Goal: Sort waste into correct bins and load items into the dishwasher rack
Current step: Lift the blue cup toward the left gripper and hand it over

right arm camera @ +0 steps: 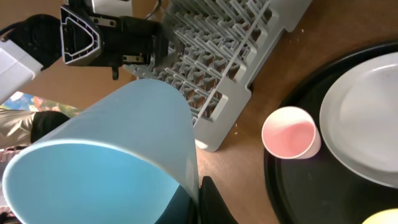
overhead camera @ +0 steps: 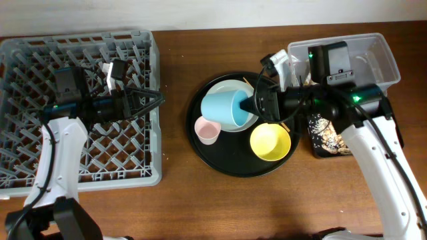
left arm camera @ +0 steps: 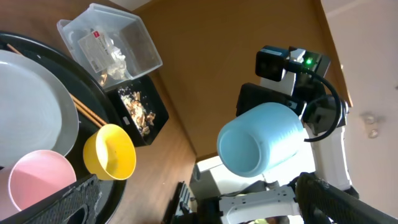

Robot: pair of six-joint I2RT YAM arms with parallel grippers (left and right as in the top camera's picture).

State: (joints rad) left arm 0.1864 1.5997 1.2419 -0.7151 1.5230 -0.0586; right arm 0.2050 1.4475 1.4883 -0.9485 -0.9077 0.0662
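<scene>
Gripping the light-blue cup (overhead camera: 223, 109) sideways in the right hand (overhead camera: 259, 103), above the grey plate (overhead camera: 230, 85) on the round black tray (overhead camera: 220, 159), near pink cup (overhead camera: 207, 130) and yellow bowl (overhead camera: 270, 142). Spreading the left hand (overhead camera: 150, 101) wide over the dishwasher rack (overhead camera: 40, 170), left edge. Spotting napkin (left arm camera: 116, 59) in the clear tub (overhead camera: 385, 59), far right corner; food scraps (overhead camera: 327, 133) in the flat black tray (left arm camera: 160, 111) alongside. Brown wooden table (overhead camera: 180, 200).
</scene>
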